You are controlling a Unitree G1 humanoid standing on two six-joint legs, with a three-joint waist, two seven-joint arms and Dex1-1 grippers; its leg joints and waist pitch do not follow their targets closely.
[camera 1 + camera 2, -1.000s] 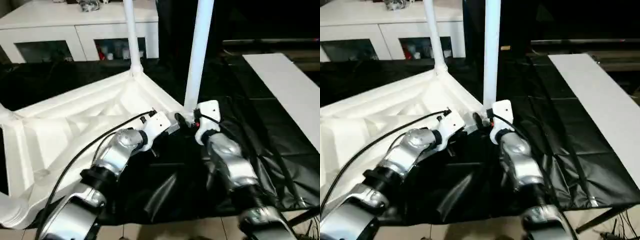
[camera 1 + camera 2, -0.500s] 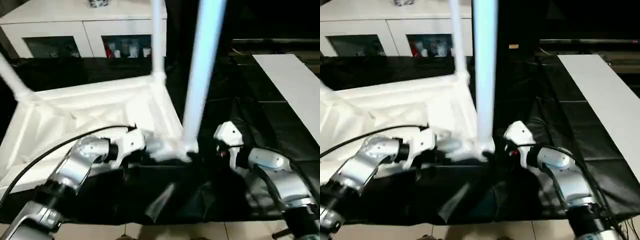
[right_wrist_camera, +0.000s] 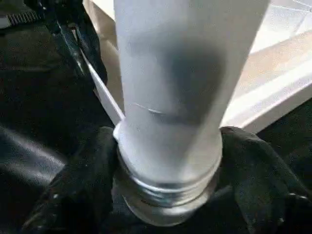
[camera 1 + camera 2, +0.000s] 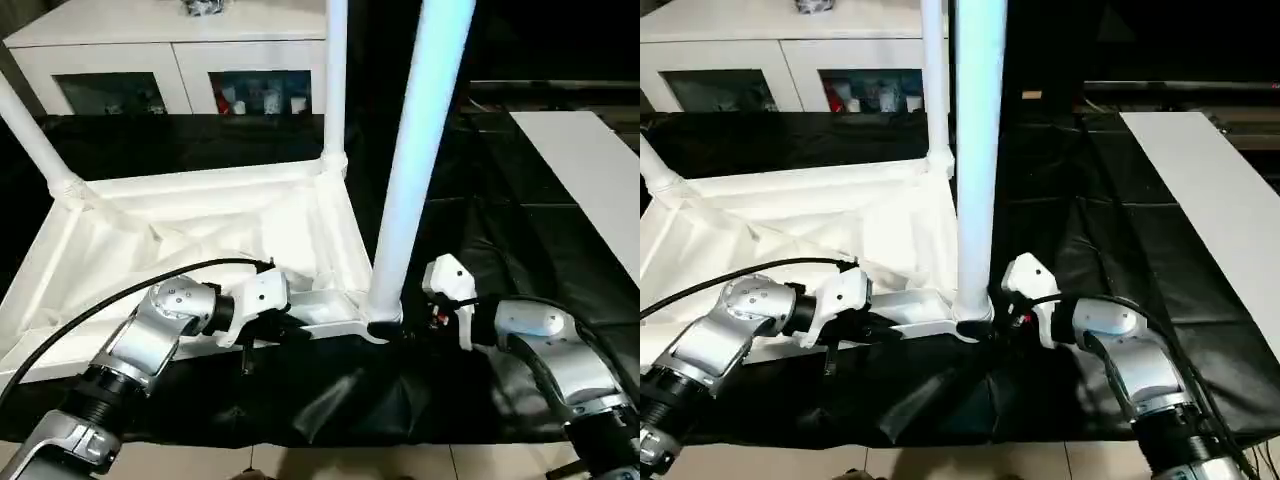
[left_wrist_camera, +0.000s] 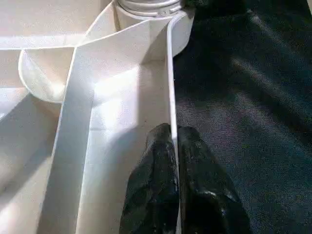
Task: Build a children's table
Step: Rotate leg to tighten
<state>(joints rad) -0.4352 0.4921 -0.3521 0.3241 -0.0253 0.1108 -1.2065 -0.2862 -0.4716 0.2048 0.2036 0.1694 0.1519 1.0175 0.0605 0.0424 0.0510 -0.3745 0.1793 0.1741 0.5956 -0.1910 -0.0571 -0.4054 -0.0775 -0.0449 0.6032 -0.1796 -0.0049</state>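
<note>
The white tabletop (image 4: 200, 230) lies upside down, ribbed underside up. A long white leg (image 4: 415, 170) stands in its near right corner socket. Another leg (image 4: 335, 80) rises from the far corner, and a third (image 4: 30, 135) leans at the left. My left gripper (image 5: 171, 130) is shut on the thin near rim (image 5: 170, 87) of the tabletop, a little left of the near leg. My right gripper (image 3: 165, 204) is shut on the threaded base of the near leg (image 3: 170, 73), with one black finger (image 3: 73, 195) on each side of it.
A white cabinet (image 4: 180, 60) with glass doors stands behind the work. A flat white board (image 4: 590, 190) lies at the right on the black sheet (image 4: 500, 230). Pale floor (image 4: 330, 465) shows below the sheet's near edge.
The tabletop has turned, so its near rim now runs across in front of me. My right forearm has swung out to the right, gripper still at the leg's base. The camera has also shifted.
</note>
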